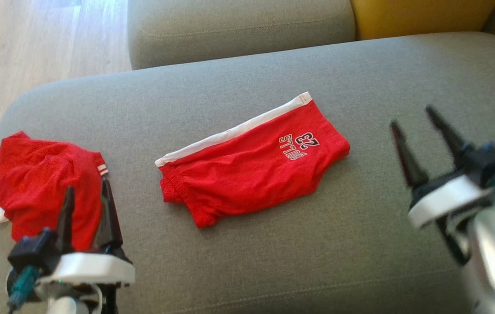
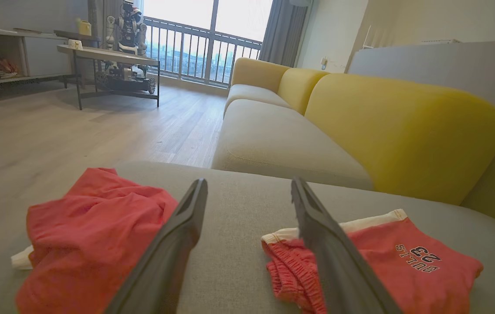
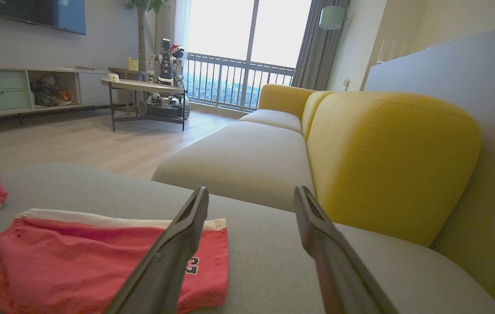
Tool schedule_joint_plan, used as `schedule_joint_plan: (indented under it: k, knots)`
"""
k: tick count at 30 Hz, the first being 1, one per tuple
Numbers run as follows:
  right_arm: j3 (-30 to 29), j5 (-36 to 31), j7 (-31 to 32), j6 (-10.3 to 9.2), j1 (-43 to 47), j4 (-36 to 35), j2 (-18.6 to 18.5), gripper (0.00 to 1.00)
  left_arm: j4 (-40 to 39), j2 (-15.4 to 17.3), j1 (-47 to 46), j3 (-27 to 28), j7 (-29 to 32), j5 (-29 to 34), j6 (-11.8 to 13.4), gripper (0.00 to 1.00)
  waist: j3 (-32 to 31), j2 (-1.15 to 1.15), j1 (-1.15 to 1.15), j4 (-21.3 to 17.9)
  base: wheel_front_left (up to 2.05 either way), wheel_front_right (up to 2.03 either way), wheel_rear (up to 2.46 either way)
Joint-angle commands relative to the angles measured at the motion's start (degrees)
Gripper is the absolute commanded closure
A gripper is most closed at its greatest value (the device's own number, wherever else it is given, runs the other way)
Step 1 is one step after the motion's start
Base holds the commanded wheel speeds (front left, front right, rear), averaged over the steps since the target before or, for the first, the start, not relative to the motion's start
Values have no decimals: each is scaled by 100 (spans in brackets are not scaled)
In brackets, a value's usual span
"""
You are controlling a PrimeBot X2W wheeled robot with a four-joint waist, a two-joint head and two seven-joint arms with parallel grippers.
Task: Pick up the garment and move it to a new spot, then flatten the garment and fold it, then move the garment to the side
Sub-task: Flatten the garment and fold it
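A pair of red shorts [image 1: 252, 170] with a white side stripe and "BULLS 23" print lies folded flat in the middle of the grey sofa seat [image 1: 273, 266]. A second red garment [image 1: 42, 179] lies crumpled near the seat's left end. My left gripper [image 1: 87, 187] is open and hovers over the near edge of the crumpled garment. In the left wrist view the open left gripper [image 2: 249, 181] has the crumpled garment [image 2: 90, 226] on its left and the shorts [image 2: 404, 266] on its right. My right gripper [image 1: 411, 117] is open, to the right of the shorts and holding nothing. The right wrist view shows the right gripper [image 3: 252, 189] beside the shorts [image 3: 77, 261].
The seat's left edge drops to a wooden floor [image 1: 34, 43]. A second grey cushion [image 1: 239, 26] and a yellow backrest [image 1: 422, 15] lie beyond. Bare seat surrounds the shorts. Across the room, another robot stands behind a coffee table [image 3: 143, 87].
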Motion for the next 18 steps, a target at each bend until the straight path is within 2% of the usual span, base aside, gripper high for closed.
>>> schedule_joint_plan:
  k: [1, 6, 12, 18]
  knots:
    - [27, -182, -52, -2, 65, -329, 161, 0, -253, -27, -135, 303, -32, 76, -70, 0, -12, 0, 1, -12, 0, 0, 0]
    - [-352, -737, -52, -2, 804, -718, 619, 0, -306, -278, 240, 587, -32, 427, -299, 0, -11, 0, 1, 1, 0, 0, 0]
    - [-535, -1027, -52, -2, 1143, -763, 833, 0, -281, -390, 304, 763, -32, 539, -515, 0, 8, 0, 1, 50, 0, 0, 0]
    - [-612, -1025, -52, -2, 1110, -675, 944, 0, -184, -403, 206, 772, -32, 535, -611, 0, 36, 0, 1, 110, 0, 0, 0]
